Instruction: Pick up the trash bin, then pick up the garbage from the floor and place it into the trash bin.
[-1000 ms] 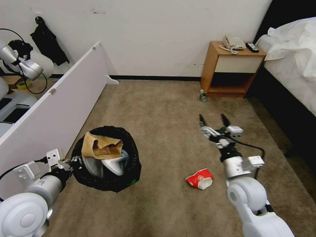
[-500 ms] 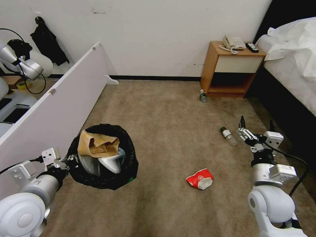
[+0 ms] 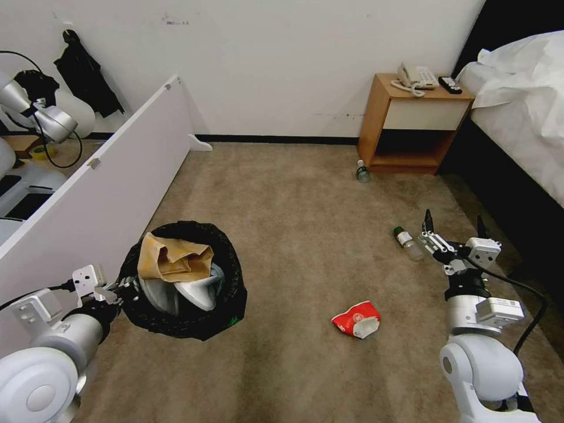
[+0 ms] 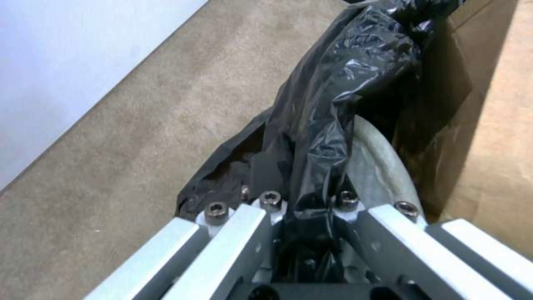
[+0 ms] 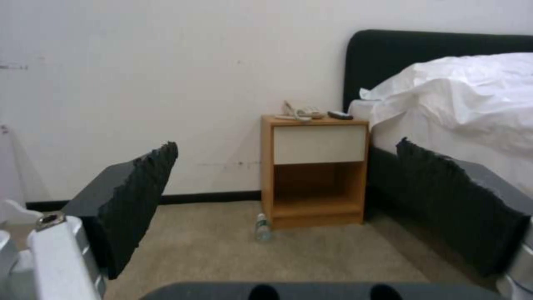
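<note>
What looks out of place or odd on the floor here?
Litter on the carpet: a crushed red wrapper, a bottle lying beside the open right gripper, another bottle lying by the nightstand. The bin, held by the left gripper, is overfull.

My left gripper (image 3: 120, 289) is clamped on the rim of the trash bin (image 3: 182, 317), black-bagged, stuffed with a brown paper bag (image 3: 173, 258) and white slippers (image 3: 197, 291). A clear bottle (image 3: 408, 243) lies just beside my spread right gripper (image 3: 453, 228); a crushed red wrapper (image 3: 356, 319) lies nearer me on the carpet (image 3: 294, 235).
</note>
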Tool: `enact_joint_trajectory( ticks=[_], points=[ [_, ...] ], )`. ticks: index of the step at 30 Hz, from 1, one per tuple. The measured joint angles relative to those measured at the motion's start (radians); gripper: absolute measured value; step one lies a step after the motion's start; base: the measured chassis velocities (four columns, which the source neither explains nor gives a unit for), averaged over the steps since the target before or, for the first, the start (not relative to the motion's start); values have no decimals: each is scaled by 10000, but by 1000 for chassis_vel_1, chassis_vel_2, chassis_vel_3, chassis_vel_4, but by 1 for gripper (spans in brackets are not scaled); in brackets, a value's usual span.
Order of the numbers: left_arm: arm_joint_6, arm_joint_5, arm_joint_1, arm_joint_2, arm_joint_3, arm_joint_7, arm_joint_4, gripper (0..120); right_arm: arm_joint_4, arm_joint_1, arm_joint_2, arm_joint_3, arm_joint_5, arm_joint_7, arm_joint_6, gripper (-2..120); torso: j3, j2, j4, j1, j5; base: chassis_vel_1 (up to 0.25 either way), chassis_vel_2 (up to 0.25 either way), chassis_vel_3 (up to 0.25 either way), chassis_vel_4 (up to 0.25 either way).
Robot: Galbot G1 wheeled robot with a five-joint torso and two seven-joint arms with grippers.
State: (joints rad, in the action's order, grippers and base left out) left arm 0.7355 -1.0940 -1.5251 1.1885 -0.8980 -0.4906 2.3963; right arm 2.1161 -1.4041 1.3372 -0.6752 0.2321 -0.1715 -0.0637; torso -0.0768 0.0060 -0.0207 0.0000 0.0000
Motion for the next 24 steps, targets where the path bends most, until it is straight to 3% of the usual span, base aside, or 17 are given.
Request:
enact_joint_trajectory(
  ticks=[24],
  points=[
    [-2, -211, -30, -133, -174, 48, 87, 1, -39, -23, 18, 155, 121, 39, -12, 100, -1, 0, 1, 0, 0, -19, 20, 19, -20]
  ],
)
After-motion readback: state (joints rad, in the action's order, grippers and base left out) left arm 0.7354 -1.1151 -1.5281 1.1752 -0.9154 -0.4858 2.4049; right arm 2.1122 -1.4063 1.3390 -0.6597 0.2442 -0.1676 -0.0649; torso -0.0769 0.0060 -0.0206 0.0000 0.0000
